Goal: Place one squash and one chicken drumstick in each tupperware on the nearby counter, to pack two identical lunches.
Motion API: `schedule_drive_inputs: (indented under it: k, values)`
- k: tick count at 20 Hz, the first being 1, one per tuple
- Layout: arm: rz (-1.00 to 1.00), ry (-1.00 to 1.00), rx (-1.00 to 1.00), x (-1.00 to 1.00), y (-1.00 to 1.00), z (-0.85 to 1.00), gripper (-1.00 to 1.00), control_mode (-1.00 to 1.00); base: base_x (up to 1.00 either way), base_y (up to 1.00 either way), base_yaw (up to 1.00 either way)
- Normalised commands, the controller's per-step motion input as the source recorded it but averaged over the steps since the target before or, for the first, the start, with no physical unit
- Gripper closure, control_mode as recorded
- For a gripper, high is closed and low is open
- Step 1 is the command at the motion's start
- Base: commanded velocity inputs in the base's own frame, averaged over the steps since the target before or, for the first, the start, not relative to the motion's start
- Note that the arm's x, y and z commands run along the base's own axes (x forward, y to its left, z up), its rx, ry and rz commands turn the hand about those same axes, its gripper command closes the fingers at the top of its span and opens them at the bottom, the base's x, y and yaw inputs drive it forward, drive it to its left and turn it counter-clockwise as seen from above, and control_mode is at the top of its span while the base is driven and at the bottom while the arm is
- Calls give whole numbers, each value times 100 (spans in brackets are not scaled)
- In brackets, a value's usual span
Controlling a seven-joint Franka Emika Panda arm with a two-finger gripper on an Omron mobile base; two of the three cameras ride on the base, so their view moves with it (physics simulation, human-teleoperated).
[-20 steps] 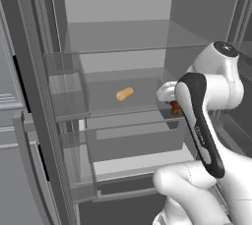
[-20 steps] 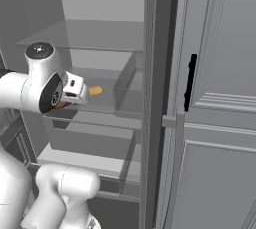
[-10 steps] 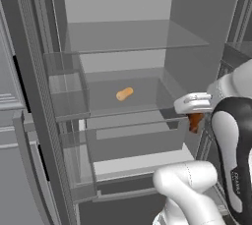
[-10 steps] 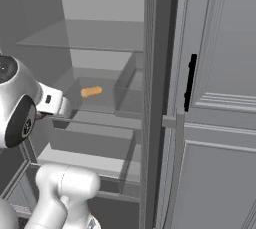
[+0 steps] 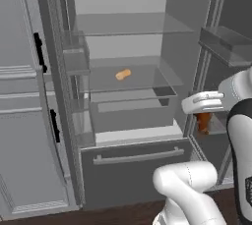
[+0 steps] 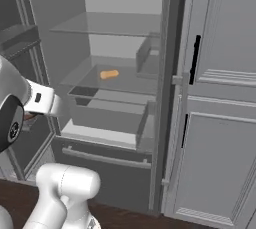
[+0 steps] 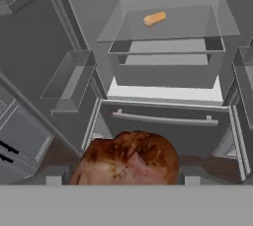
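Pincer (image 7: 127,178) grips 1 browned chicken drumstick (image 7: 129,160) between its tips, squash (image 7: 154,18) well apart.

A browned, glossy chicken drumstick (image 7: 129,158) sits clamped between the tool's (image 7: 118,178) two tips, well out in front of the open fridge. A small orange squash (image 5: 123,74) lies on its side on the fridge's glass middle shelf (image 5: 162,74), near its centre.

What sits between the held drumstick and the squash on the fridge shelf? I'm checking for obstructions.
Nothing loose: in the hand view, from the chicken drumstick to the squash come just the drawer front and glass shelf.
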Motion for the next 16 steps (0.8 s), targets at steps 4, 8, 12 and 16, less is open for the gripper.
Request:
schedule_drive_inputs:
  k: [4,8,12,16]
  values:
    - [0,0,0,0,0,0,100,100,-45,31,60]
    - [0,0,0,0,0,0,100,100,0,42,99]
    - [0,0,0,0,0,0,100,100,7,43,99]
    - [0,0,0,0,0,0,100,100,38,82,82]
